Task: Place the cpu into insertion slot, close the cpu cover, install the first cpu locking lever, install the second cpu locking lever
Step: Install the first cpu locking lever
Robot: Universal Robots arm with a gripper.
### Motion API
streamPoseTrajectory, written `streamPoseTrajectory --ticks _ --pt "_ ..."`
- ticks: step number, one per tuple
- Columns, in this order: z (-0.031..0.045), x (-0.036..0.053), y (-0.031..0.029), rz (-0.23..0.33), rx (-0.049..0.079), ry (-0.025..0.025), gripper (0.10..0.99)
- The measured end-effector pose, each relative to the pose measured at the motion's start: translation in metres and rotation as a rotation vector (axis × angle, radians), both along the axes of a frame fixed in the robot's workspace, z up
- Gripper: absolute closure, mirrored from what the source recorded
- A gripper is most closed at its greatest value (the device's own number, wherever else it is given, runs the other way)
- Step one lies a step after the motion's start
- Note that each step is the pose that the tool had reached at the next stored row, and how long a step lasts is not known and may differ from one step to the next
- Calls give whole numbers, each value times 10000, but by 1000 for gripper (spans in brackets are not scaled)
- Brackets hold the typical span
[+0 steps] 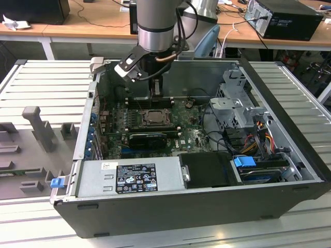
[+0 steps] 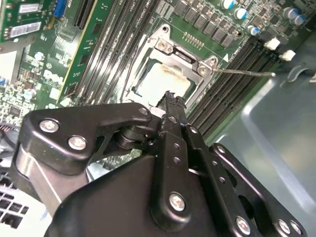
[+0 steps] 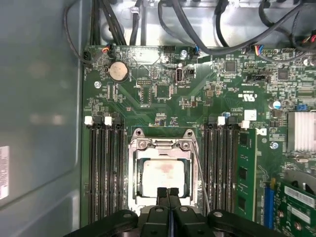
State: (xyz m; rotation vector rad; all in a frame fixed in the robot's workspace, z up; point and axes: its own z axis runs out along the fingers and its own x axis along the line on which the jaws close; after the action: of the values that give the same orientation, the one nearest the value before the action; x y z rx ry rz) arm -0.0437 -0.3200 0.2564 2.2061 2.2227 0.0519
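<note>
The cpu [image 3: 160, 173] lies in the insertion slot [image 3: 132, 170] on the green board, its pale stained top showing through the window of the cpu cover [image 3: 160, 144], which lies flat over it. My gripper [image 3: 168, 191] is shut, its two black fingertips pressed together with nothing between them, hovering at the near edge of the socket. In the second wrist view the gripper [image 2: 171, 98] sits just over the cpu [image 2: 163, 79] and the cover [image 2: 183, 54]. One thin wire locking lever [image 2: 247, 73] sticks out sideways from the socket. In the exterior view the gripper [image 1: 154, 92] hangs above the slot [image 1: 153, 118].
Long black memory slots [image 3: 104, 168] flank the socket on both sides, and one holds a green memory module [image 3: 245, 170]. A black graphics card [image 1: 149, 139], the power supply [image 1: 132, 176], drive cages [image 1: 235, 106] and cables [image 1: 256, 142] crowd the open case.
</note>
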Motion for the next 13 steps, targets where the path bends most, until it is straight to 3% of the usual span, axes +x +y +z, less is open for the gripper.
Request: streamPoseTrajectory --ticks 5,7,12,13 --pt "154 0 0 0 0 0 980" --pt "307 0 0 1 0 1 980" --pt "463 0 0 1 -1 0 980" --pt "464 0 0 53 0 -1 980"
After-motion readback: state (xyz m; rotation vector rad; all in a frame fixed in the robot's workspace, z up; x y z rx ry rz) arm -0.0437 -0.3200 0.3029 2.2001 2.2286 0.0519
